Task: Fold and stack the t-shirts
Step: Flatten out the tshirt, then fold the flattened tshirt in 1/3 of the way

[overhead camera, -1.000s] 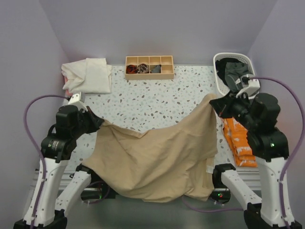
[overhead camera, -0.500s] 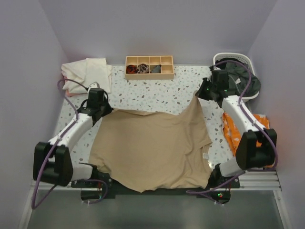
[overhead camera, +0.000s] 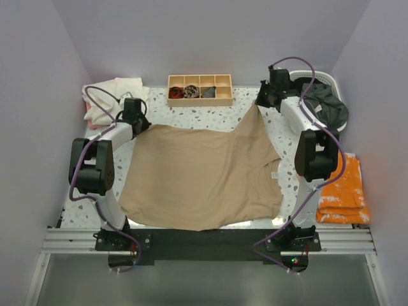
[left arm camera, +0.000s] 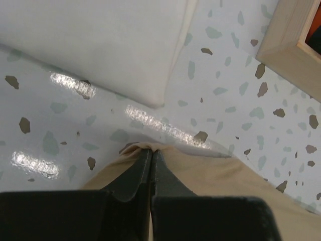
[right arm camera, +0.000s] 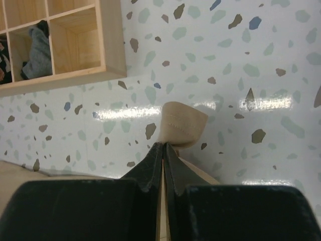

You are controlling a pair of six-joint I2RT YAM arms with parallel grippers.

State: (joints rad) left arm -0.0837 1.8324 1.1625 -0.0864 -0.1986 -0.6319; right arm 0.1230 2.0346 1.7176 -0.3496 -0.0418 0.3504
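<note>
Tan-beige cloth t-shirt (overhead camera: 197, 172) lies spread flat on the speckled white terrazzo counter (overhead camera: 191, 121). Its near hem reaches the counter's near edge and its far edge is held at both corners.

Left gripper (left arm camera: 150, 153): fingers pressed together, pinching the far-left corner of the cloth low at the counter. Right gripper (right arm camera: 164, 146): also pressed together on the far-right corner, with a small stitched hem tab poking out past the tips.

Key relation: the whole shirt body lies toward the robot from both grippers. The held edge runs left to right and slants, the right corner further back than the left. Each arm has its own corner, so neither is nearer. Any fold from here would likely bring the held edge back over the body toward the near hem.

The cloth is soft, matte and limp, with slight wrinkles and a puckered right side. It should drape and slide easily on the glossy counter.

Cream-white folded shirt pile (overhead camera: 121, 95) sits just beyond the left gripper. Light wooden divided tray (overhead camera: 199, 89) sits at the back between the arms. Dark green shirt (overhead camera: 325, 105) is heaped in the white plastic basket (overhead camera: 306, 74), to the right of the right gripper.
</note>
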